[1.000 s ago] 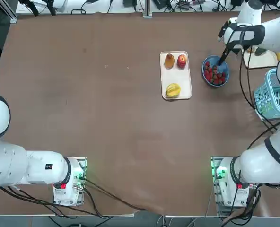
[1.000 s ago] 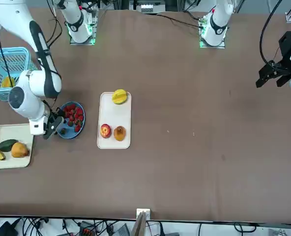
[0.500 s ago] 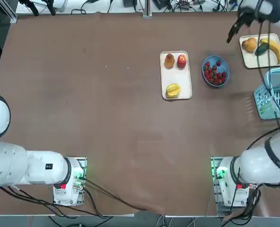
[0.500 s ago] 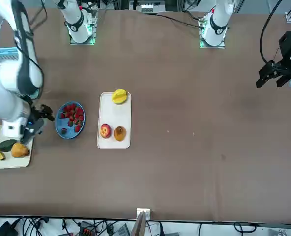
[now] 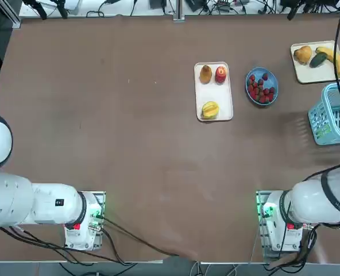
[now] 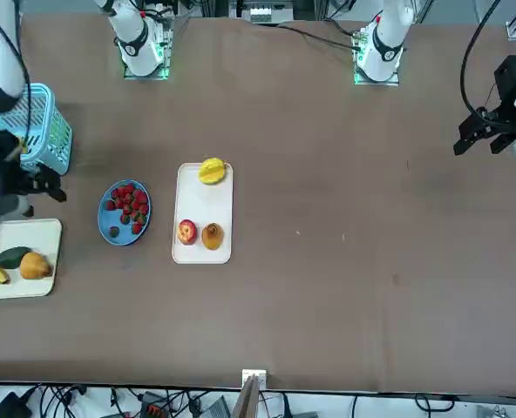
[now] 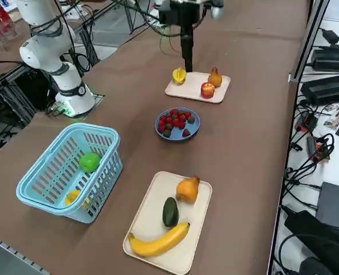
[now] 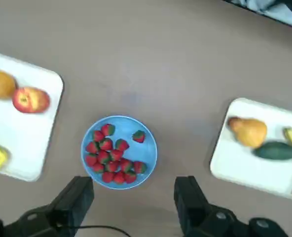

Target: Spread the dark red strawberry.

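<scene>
Hanging high above the brown table [image 5: 130,144], the right gripper [image 8: 136,205] has its two black fingers [image 8: 77,197] wide apart and holds nothing. Directly below it stands the round blue bowl [image 8: 148,163], and the dark red strawberries [image 8: 111,158] lie inside, most of them in one tight heap and one [image 8: 138,137] a little apart from the others. In the right side view, nearest is a cream rectangular tray [image 7: 201,240] with a yellow banana [image 7: 158,240], a dark green avocado [image 7: 170,212] and an orange pear [image 7: 187,188]. Beside it stands a light blue plastic basket [image 7: 106,140] with a green fruit [image 7: 90,161] inside. Beyond the bowl lies a second cream tray [image 5: 214,95] with a brown pear [image 5: 205,73], a red apple [image 5: 220,73] and a yellow star-shaped fruit [image 5: 209,109].
</scene>
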